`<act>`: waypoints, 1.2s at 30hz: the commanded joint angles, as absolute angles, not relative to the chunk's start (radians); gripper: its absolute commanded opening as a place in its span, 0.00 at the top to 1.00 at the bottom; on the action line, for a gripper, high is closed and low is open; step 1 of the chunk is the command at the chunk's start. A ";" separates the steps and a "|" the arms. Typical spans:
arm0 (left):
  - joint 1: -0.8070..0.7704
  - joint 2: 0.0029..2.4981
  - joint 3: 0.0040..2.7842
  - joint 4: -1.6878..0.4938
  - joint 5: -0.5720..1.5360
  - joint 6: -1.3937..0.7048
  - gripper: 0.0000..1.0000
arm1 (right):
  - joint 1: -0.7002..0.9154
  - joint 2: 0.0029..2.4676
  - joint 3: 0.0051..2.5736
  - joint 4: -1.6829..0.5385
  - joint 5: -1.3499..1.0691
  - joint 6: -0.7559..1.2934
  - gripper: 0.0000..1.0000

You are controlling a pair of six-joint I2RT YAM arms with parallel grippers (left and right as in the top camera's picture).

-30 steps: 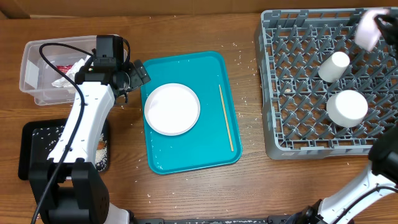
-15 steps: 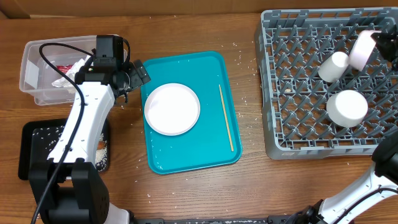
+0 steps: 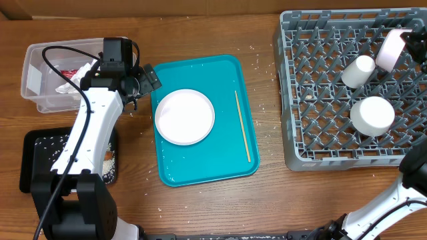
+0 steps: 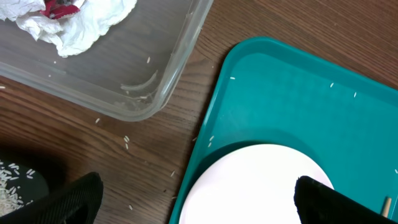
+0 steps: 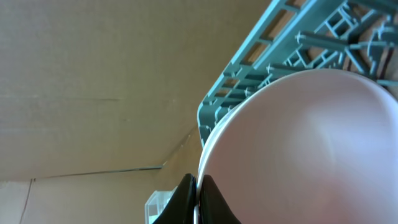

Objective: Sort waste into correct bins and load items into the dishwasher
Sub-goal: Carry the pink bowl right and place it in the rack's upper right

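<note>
The grey dish rack (image 3: 347,87) fills the right end of the table. The teal tray (image 3: 200,157) lies mid-table. At the far left are the clear tub (image 3: 33,83) and, in front of it, the black tray (image 3: 33,153).

The white plate (image 3: 185,117) sits on the teal tray. The left gripper (image 4: 199,202) hangs over the tray's left edge, spread wide and empty.

One white bowl (image 3: 372,115) rests upside down in the rack. The right gripper (image 5: 195,190) pinches a second, pale pink bowl (image 3: 389,48) by the rim over the rack's far right corner. That bowl is tipped on edge, and I cannot tell whether it touches the pegs. A small white cup (image 3: 358,71) leans just beside it.

The crumpled napkin (image 4: 81,22) and red wrapper (image 4: 59,7) lie in the tub. The wooden stick (image 3: 242,127) lies along the teal tray's right side. Rice grains (image 4: 9,186) speckle the black tray.
</note>
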State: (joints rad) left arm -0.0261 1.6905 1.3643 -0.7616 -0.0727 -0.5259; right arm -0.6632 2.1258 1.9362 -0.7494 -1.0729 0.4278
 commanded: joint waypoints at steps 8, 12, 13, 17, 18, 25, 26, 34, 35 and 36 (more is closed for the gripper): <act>-0.033 1.662 1.381 -0.759 -0.085 -0.546 0.00 | -0.671 2.234 1.935 -0.686 -1.094 0.468 0.96; -0.033 1.662 1.381 -0.759 -0.085 -0.546 0.00 | -0.691 2.234 1.935 -0.686 -1.074 0.476 0.96; -0.033 1.662 1.381 -0.759 -0.085 -0.546 0.00 | -0.698 2.234 1.935 -0.692 -1.074 0.476 0.96; -0.033 1.662 1.381 -0.759 -0.085 -0.546 0.00 | -0.726 2.233 1.935 -0.714 -1.073 0.476 0.96; -0.033 1.662 1.381 -0.759 -0.086 -0.546 0.01 | -0.736 2.233 1.935 -0.724 -1.069 0.476 0.96; -0.033 1.662 1.381 -0.759 -0.085 -0.546 0.00 | -0.788 2.207 1.939 -0.850 -0.981 0.434 0.96; -0.033 1.662 1.381 -0.759 -0.085 -0.546 0.00 | -0.793 2.199 1.939 -0.863 -0.964 0.430 0.95; -0.033 1.662 1.381 -0.759 -0.085 -0.546 0.00 | -0.811 2.084 1.939 -0.947 -0.699 0.412 0.89; -0.033 1.662 1.381 -0.759 -0.085 -0.546 0.00 | -0.811 2.065 1.939 -0.962 -0.648 0.412 0.89; -0.033 1.662 1.381 -0.759 -0.086 -0.546 0.00 | -0.811 2.050 1.939 -0.976 -0.609 0.412 0.87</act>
State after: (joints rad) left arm -0.0265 1.6905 1.3643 -0.7616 -0.0727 -0.5259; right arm -0.7982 2.1506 1.9369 -0.9638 -0.8101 0.4259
